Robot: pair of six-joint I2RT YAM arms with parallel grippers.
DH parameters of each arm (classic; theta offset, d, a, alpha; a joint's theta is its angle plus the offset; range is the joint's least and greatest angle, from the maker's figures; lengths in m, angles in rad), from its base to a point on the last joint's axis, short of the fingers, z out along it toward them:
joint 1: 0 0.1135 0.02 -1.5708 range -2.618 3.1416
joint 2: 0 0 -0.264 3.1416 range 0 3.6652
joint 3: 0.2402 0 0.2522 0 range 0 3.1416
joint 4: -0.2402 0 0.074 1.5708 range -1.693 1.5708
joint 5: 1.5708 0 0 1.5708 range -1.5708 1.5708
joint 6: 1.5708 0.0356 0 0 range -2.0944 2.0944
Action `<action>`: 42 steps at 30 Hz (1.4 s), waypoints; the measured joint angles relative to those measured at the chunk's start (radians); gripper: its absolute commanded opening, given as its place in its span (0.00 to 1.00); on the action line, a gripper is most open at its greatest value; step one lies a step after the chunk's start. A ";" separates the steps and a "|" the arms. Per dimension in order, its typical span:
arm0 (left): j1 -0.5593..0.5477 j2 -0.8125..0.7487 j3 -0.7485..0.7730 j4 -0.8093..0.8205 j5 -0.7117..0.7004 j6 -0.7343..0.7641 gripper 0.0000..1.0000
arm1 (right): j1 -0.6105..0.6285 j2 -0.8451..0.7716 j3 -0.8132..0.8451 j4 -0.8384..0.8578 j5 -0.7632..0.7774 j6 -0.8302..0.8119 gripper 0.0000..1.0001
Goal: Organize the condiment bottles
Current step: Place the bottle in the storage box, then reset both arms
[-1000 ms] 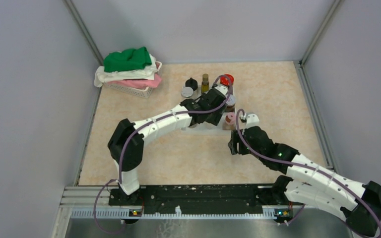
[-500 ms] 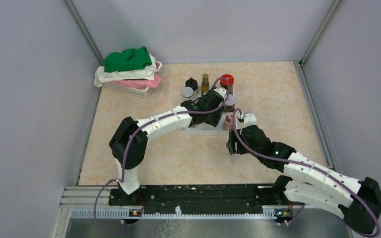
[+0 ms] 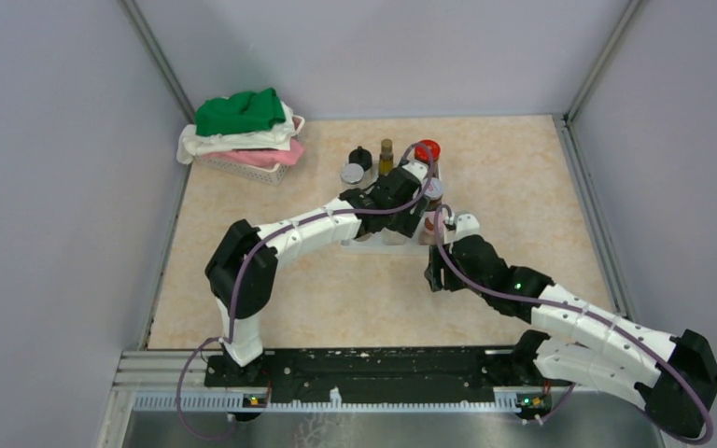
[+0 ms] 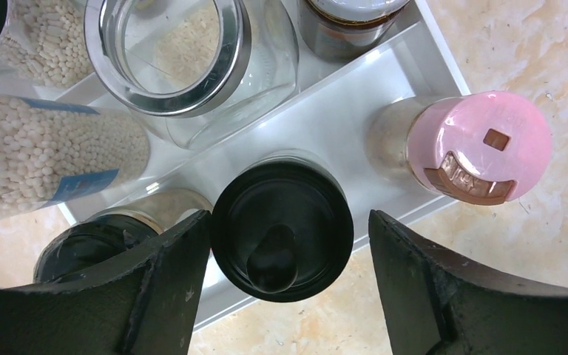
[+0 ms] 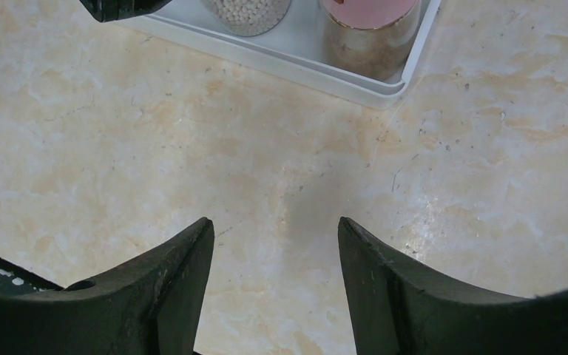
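- Left claw (image 4: 288, 240): fingers apart, straddling the black-capped jar (image 4: 281, 229). Clear gap at one finger; the other lies at the cap's edge, contact uncertain. No grip.
- Right claw (image 5: 275, 244): fingers apart over bare bench (image 5: 451, 222), nothing between them, just off the corner of the white stepped tray (image 5: 303, 63).
- Location: the black-capped jar stands on the tray's lowest step by its outer edge, between a dark-lidded jar (image 4: 89, 244) and the pink-capped bottle (image 4: 481, 144).
- Risk: if the left claw lifts off-line, the close finger may drag the cap and tip the jar over the tray's low lip.
- Risk: spacing is tight, so a sideways swing could knock the pink-capped bottle or the dark-lidded jar.
- Risk: the right claw sits close to the tray corner and a forward nudge could shift the tray and everything on it.
- Orientation: the jar is upright, its long axis vertical and its cap up towards the wrist camera, so it is seen end-on with little sign of tilt.
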 measured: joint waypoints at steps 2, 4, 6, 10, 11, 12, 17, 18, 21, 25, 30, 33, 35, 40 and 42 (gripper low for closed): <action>0.000 0.000 0.000 0.000 0.000 0.001 0.83 | 0.000 0.000 0.000 0.000 -0.002 0.000 0.62; 0.000 0.000 0.000 0.000 -0.001 0.002 0.84 | 0.000 0.000 0.000 0.000 -0.005 0.001 0.63; 0.000 -0.001 0.000 0.000 -0.005 0.005 0.85 | 0.000 0.000 0.000 0.000 -0.011 0.001 0.63; 0.000 -0.008 0.028 -0.026 -0.018 0.025 0.85 | 0.000 0.000 0.000 0.000 -0.022 0.004 0.63; 0.000 -0.017 0.045 -0.037 -0.020 0.031 0.85 | 0.000 -0.001 0.000 0.000 -0.023 0.005 0.63; 0.000 -0.032 0.063 -0.045 -0.020 0.039 0.86 | 0.000 -0.001 0.000 0.000 -0.026 0.008 0.64; 0.000 -0.224 0.089 -0.062 -0.020 0.060 0.99 | 0.000 -0.008 0.008 -0.017 -0.028 0.011 0.68; 0.000 -0.288 0.083 -0.061 -0.023 0.061 0.99 | 0.000 -0.008 0.018 -0.029 -0.026 0.010 0.69; 0.000 -0.492 0.040 -0.060 -0.048 0.053 0.99 | -0.002 -0.008 0.088 -0.089 -0.014 0.002 0.72; 0.000 -0.701 -0.047 -0.070 -0.098 0.035 0.99 | -0.005 -0.009 0.245 -0.152 0.029 -0.005 0.74; 0.018 -0.816 -0.173 -0.122 -0.130 -0.010 0.99 | -0.005 -0.042 0.380 -0.201 0.072 -0.016 0.80; 0.069 -0.824 -0.266 -0.146 -0.106 -0.039 0.99 | -0.005 -0.073 0.411 -0.227 0.102 -0.021 0.81; 0.113 -0.813 -0.322 -0.163 -0.085 -0.055 0.99 | -0.005 -0.084 0.420 -0.245 0.120 -0.023 0.81; 0.146 -0.812 -0.370 -0.204 -0.067 -0.065 0.99 | -0.005 -0.104 0.421 -0.277 0.149 -0.023 0.83; 0.149 -0.822 -0.370 -0.203 -0.066 -0.064 0.99 | -0.005 -0.120 0.421 -0.283 0.164 -0.023 0.84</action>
